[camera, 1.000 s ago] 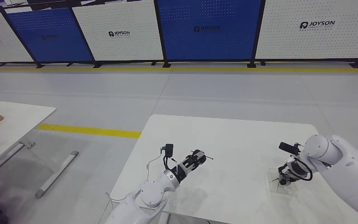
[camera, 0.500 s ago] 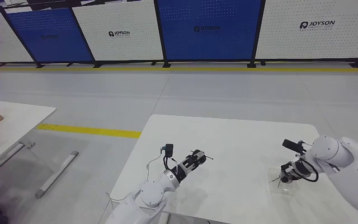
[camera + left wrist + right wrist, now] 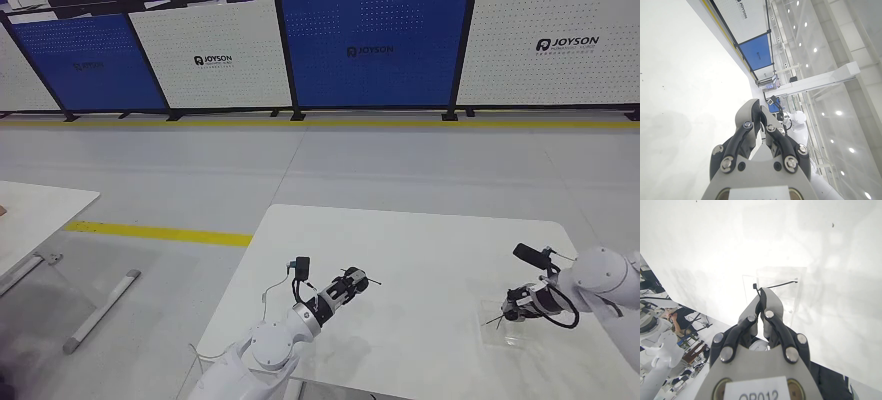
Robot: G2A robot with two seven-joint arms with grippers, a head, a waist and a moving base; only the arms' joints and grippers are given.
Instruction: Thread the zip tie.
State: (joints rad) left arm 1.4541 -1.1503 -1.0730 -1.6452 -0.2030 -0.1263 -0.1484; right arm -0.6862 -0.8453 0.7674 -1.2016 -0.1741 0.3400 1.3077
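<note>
Right pincer (image 3: 761,291) is gripping the zip tie (image 3: 781,285) near its head; the closed left pincer (image 3: 759,106) likely needs its tail next.

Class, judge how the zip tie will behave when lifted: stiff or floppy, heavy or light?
The zip tie is probably springy: its strap juts nearly straight from the right gripper. Likely very light, being so thin. It might pivot, pinched only near its head.

— Kitchen? Office?
— Neither. Looks like an industrial robotics hall: perforated blue and white partition panels (image 3: 370,50), yellow floor lines (image 3: 160,234), pale polished floor (image 3: 400,160), plain white table (image 3: 420,240), high ceiling lamps (image 3: 838,113).
</note>
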